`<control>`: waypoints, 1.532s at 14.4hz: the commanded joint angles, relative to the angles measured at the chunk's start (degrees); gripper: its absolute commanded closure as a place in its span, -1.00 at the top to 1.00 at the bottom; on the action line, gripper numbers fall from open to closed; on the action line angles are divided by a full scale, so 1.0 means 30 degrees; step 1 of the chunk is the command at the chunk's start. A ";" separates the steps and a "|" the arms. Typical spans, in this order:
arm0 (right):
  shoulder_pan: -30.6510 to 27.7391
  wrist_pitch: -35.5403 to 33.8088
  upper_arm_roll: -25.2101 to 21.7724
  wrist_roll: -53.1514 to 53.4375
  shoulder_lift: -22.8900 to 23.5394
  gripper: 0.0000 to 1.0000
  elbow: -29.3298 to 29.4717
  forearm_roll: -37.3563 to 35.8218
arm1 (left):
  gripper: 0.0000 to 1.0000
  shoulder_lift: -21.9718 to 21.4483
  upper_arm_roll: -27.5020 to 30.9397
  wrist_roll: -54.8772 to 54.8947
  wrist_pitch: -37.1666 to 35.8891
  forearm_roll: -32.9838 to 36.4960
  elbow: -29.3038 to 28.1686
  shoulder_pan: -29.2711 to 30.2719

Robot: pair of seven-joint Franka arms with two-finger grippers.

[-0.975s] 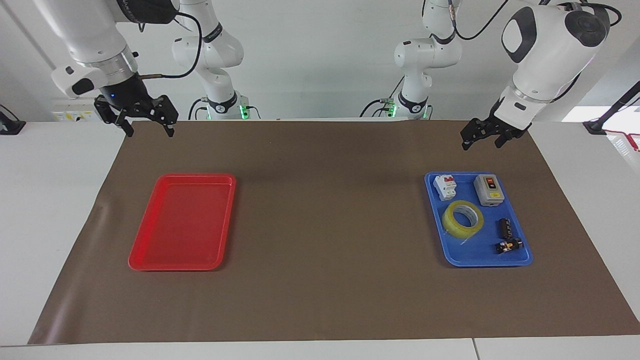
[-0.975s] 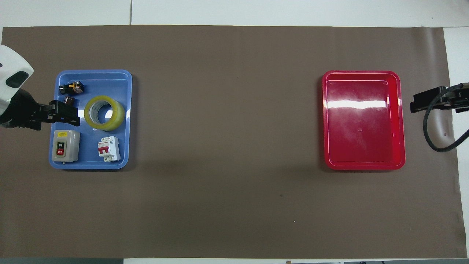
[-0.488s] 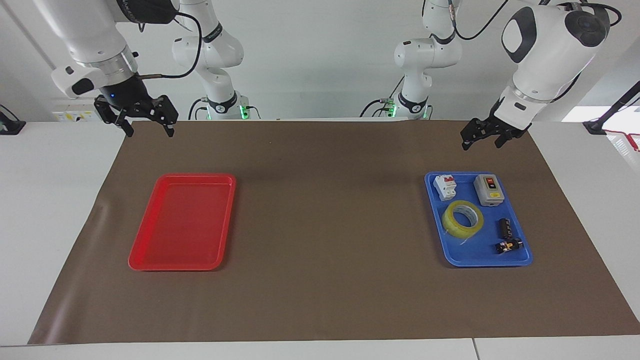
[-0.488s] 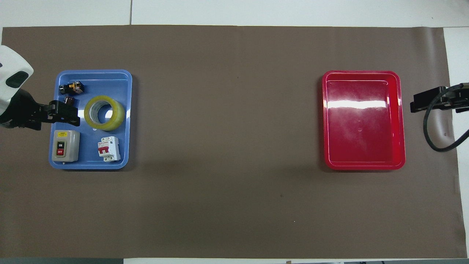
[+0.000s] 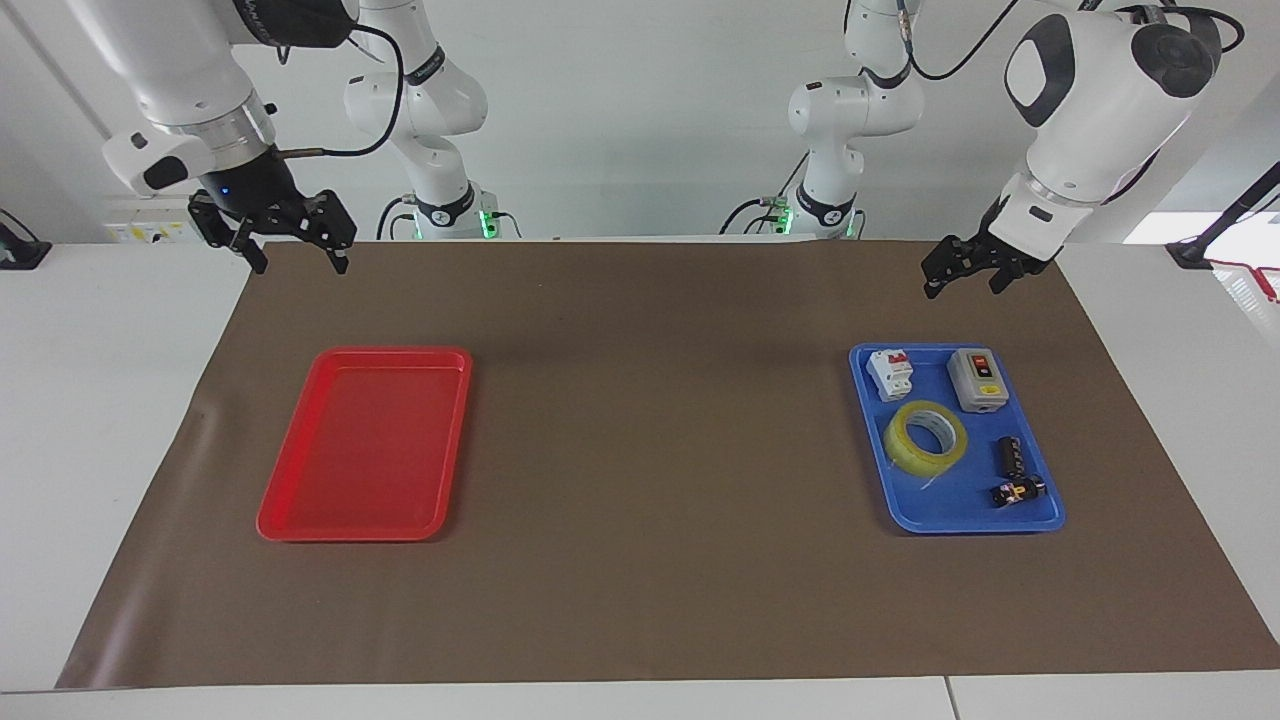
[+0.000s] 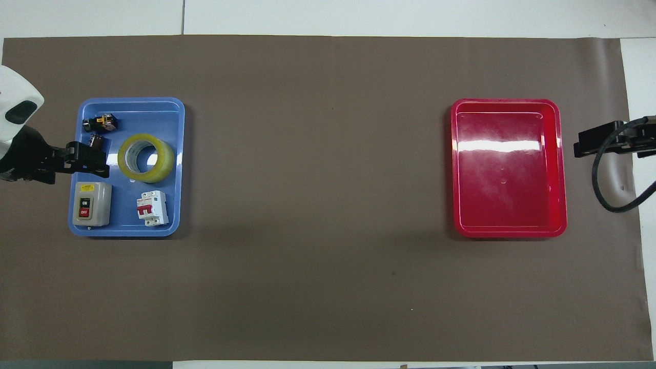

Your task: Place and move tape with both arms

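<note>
The roll of yellow tape (image 5: 925,437) lies flat in the middle of the blue tray (image 5: 950,512) at the left arm's end of the table; it also shows in the overhead view (image 6: 146,158). My left gripper (image 5: 962,291) hangs open and empty in the air over the blue tray. In the overhead view the left gripper (image 6: 102,160) overlaps the blue tray's (image 6: 174,205) outer side. My right gripper (image 5: 302,266) is open and empty, raised by the mat's edge near the red tray (image 5: 365,440). In the overhead view it (image 6: 576,144) is beside the red tray (image 6: 507,169).
The blue tray also holds a white circuit breaker (image 5: 889,373), a grey switch box (image 5: 977,379), a small black cylinder (image 5: 1008,455) and a small black-and-yellow part (image 5: 1015,491). The red tray holds nothing. Two smaller white arms (image 5: 440,110) stand at the back.
The left gripper has drifted very slightly outward, toward the left arm's end of the table. The right arm and the tape have not moved.
</note>
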 commanded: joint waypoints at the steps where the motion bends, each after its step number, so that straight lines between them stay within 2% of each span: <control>1: -0.0182 -0.0031 0.0037 -0.0184 -0.0085 1.00 -0.0095 0.0283 | 1.00 0.0132 0.0131 0.0176 0.2580 0.0072 -0.1808 0.0906; 4: -0.0182 -0.0031 0.0037 -0.0184 -0.0085 1.00 -0.0095 0.0254 | 1.00 0.2181 0.0131 0.0205 0.6386 0.0540 -0.2923 0.1757; 7: -0.0182 -0.0031 0.0037 -0.0184 -0.0085 1.00 -0.0124 0.0254 | 1.00 0.3444 0.0131 0.0147 0.9816 0.0541 -0.4562 0.2051; 12: -0.0182 -0.0031 0.0037 -0.0155 -0.0085 1.00 -0.0095 0.0254 | 1.00 0.5759 0.0131 0.0088 1.1964 0.0599 -0.4685 0.1933; 13: -0.0182 -0.0031 0.0037 -0.0154 -0.0085 1.00 -0.0124 0.0254 | 0.83 0.5849 0.0131 0.0117 1.1994 0.0686 -0.4772 0.1933; 15: -0.0182 -0.0031 0.0037 -0.0154 -0.0085 1.00 -0.0124 0.0254 | -0.51 0.5849 0.0131 0.0117 1.1849 0.0951 -0.4802 0.1933; 16: -0.0182 -0.0031 0.0037 -0.0154 -0.0085 1.00 -0.0095 0.0254 | -1.00 0.5878 0.0131 0.0059 1.1732 0.0951 -0.4715 0.1875; 19: -0.0182 -0.0031 0.0037 -0.0154 -0.0085 1.00 -0.0095 0.0283 | -1.00 0.6025 0.0131 -0.0436 1.0536 0.0951 -0.3869 0.1205; 22: -0.0182 -0.0031 0.0037 -0.0154 -0.0085 1.00 -0.0124 0.0283 | -1.00 0.6551 0.0131 -0.1404 0.7700 0.0980 -0.1327 0.0763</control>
